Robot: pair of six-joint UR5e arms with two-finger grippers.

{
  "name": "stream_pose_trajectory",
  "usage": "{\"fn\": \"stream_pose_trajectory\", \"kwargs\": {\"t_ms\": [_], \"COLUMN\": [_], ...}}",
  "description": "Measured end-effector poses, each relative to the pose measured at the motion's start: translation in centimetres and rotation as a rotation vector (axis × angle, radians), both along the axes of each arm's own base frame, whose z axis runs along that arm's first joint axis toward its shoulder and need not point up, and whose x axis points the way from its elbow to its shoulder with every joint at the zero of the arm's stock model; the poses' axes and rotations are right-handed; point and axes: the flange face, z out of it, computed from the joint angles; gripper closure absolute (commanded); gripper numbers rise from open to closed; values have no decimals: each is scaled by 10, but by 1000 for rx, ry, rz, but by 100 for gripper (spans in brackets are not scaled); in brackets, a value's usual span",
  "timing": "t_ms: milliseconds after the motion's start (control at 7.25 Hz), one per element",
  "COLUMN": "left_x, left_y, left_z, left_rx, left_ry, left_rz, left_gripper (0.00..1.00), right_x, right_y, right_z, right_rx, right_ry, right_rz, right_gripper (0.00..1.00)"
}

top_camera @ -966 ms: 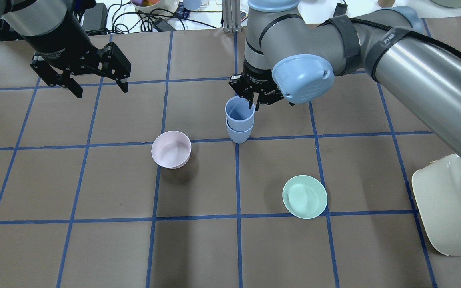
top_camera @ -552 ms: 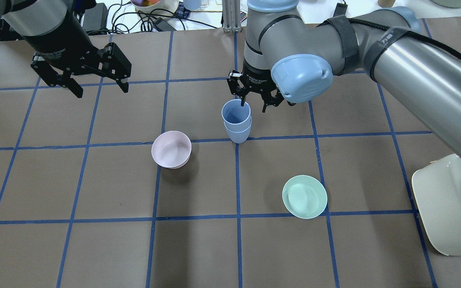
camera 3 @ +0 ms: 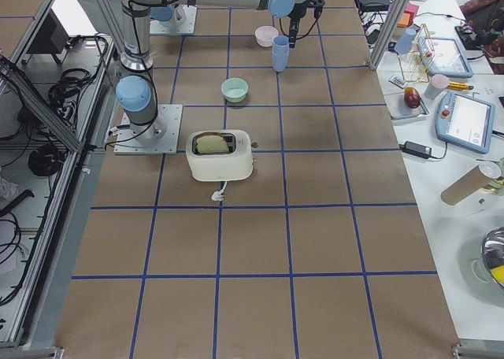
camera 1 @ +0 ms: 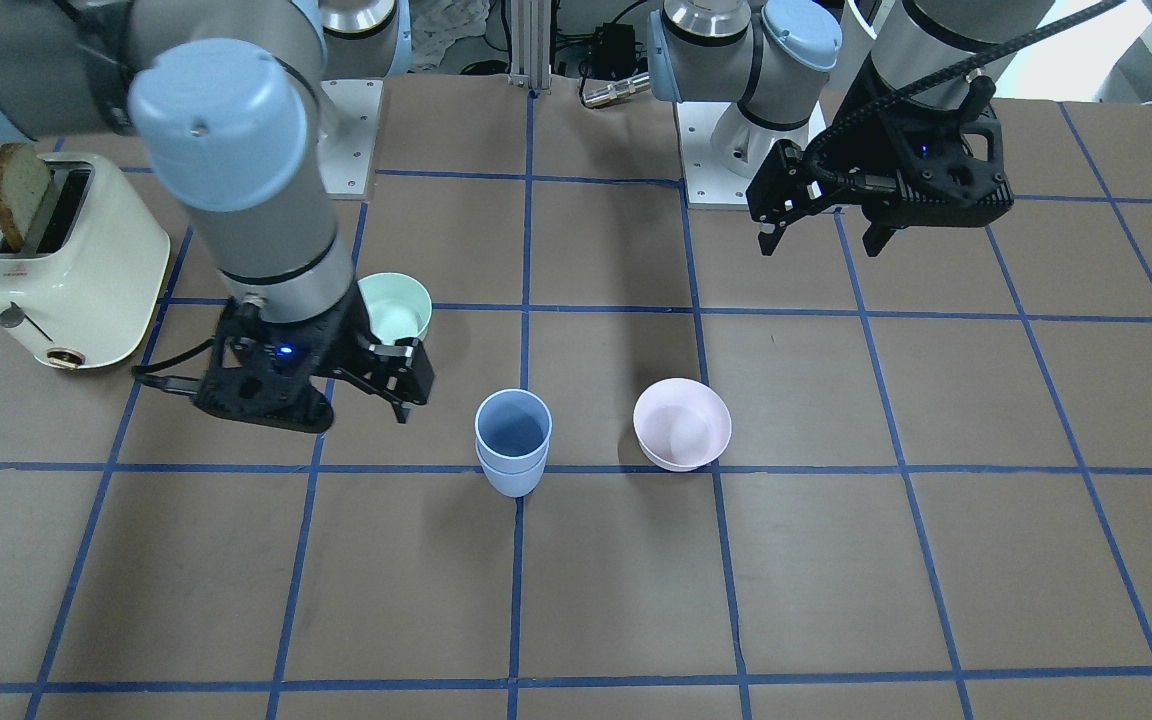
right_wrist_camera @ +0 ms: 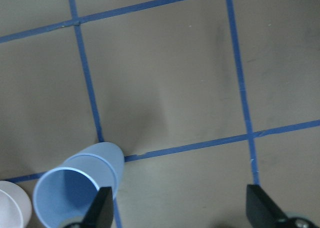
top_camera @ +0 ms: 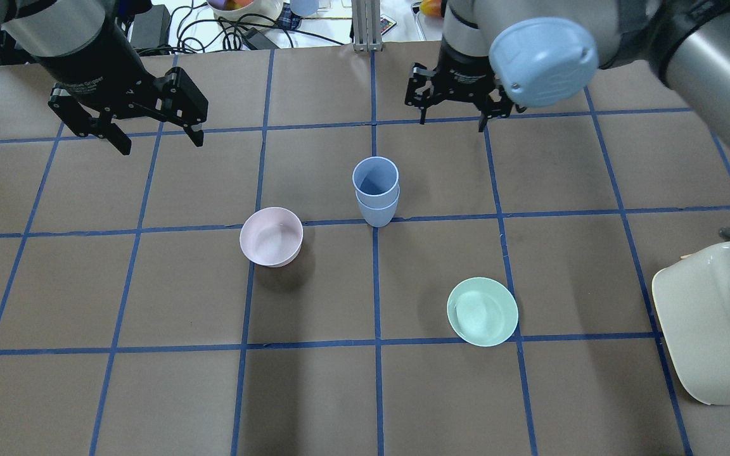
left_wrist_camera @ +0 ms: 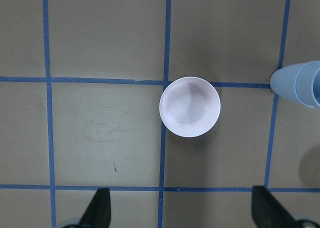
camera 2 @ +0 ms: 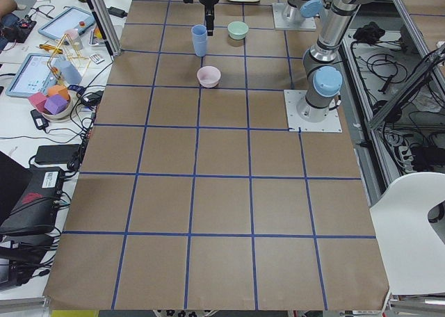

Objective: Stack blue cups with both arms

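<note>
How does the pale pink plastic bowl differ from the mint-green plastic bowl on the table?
Colour: the pale pink round plastic bowl is pink, and the mint-green round plastic bowl is green.
Place: the pink bowl stands close beside the stacked blue cups, on the robot's left side. The green bowl stands farther from them, on its right and nearer the robot.
Tape: the pink bowl covers a tape crossing, while the green bowl sits mostly inside one square.
Both are upright and empty.

I count two blue cups [top_camera: 376,190], one pink bowl [top_camera: 271,236], one green bowl [top_camera: 482,311], one toaster [top_camera: 701,329], one bread slice [camera 1: 18,190] and two robot arms [top_camera: 720,57].
</note>
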Motion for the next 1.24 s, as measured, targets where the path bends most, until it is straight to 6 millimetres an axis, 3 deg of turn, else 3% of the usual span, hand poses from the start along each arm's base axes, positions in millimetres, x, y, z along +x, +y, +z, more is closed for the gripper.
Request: {"fn": "stream_pose_trajectory", "kwargs": {"t_ms": [276, 414, 690, 1241], "left_x": [1, 1, 1, 1], "left_y": [0, 1, 1, 1], "left_z": [0, 1, 1, 1], "left_rx": [-1, -1, -1, -1], "left_ry": [-1, -1, -1, -3], "left_rz": [1, 1, 1, 1], "left_gripper": [0, 0, 0, 0], "right_x": [-68, -90, -101, -100], "right_y": [27, 48, 78, 78], "right_z": [39, 49, 63, 70], "right_rx": [38, 41, 17, -54], "right_ry": [29, 30, 30, 30], "right_rz": [129, 168, 187, 177], "right_gripper": [0, 0, 0, 0]}}
